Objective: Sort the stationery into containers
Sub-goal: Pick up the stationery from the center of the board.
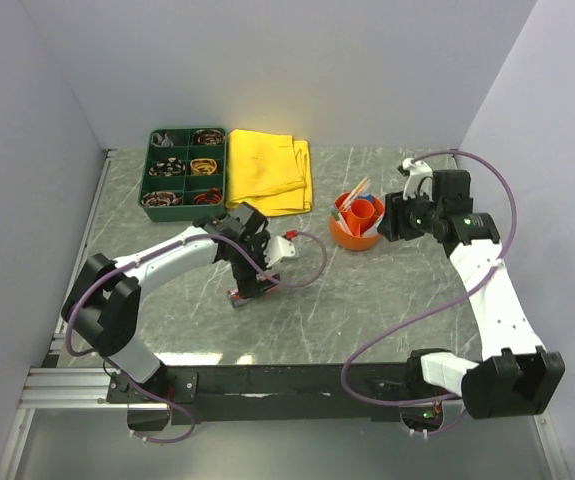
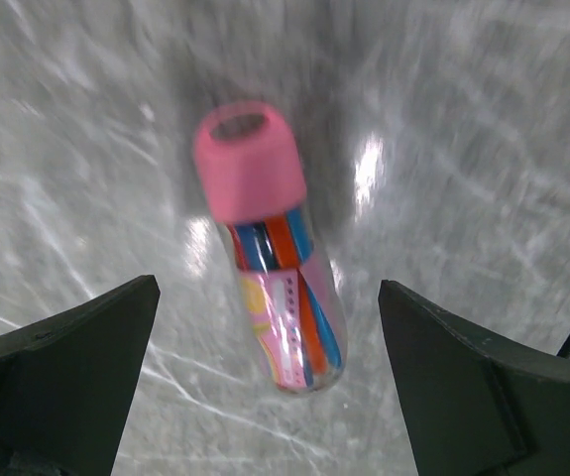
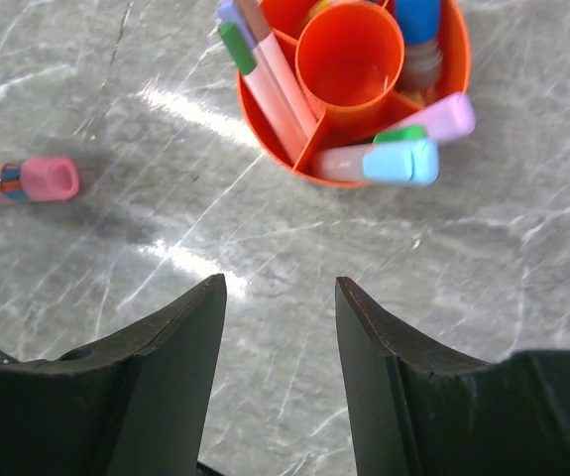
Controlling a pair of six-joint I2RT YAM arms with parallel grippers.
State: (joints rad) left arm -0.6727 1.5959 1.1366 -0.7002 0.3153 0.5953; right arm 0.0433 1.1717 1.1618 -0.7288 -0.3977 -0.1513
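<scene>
Left end effector [image 2: 268, 297] hangs spread wide, straddling without touching a pink-capped pen [image 2: 270, 248] lying on the tabletop [image 2: 483, 119], well apart from the orange pot [image 1: 352, 238]; closing off-centre could roll its round barrel away

A grey-green marbled table [image 1: 367, 300] fills the scene, closed in by a plain pale back wall [image 1: 287, 60], a left wall [image 1: 17, 150] and a right wall [image 1: 547, 120]. A silver metal rail [image 1: 67, 388] lies at its near left corner. Light leaves bright white glare [image 2: 367, 169] on the glossy tabletop.
</scene>
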